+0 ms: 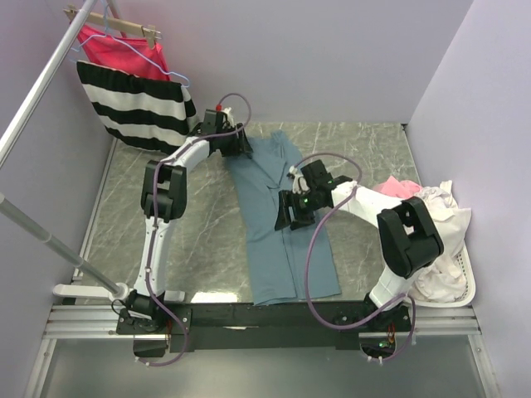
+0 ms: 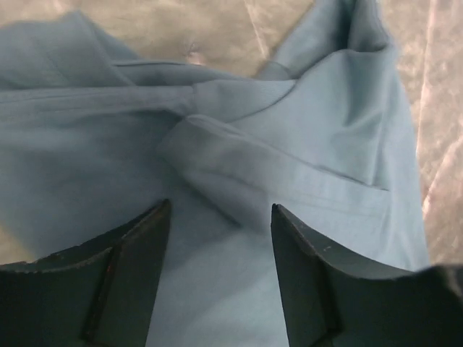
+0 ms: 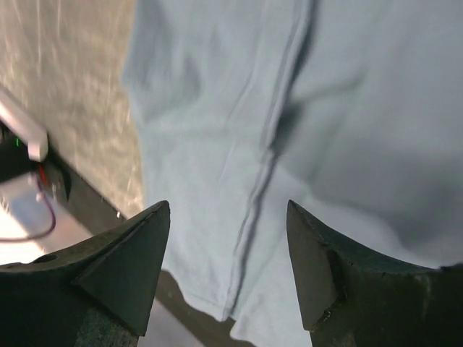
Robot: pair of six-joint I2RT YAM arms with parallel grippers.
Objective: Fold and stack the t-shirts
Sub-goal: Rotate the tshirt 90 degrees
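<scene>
A slate-blue t-shirt lies folded into a long narrow strip down the middle of the table, collar end at the back. My left gripper is open over its far left corner; the left wrist view shows a folded sleeve hem just beyond the open fingers. My right gripper is open above the strip's middle; the right wrist view shows the folded edge running between the fingers, nothing held.
A white basket with pale and pink clothes stands at the right. A striped garment and a red-pink garment hang on a rack at the back left. A rail crosses the left side.
</scene>
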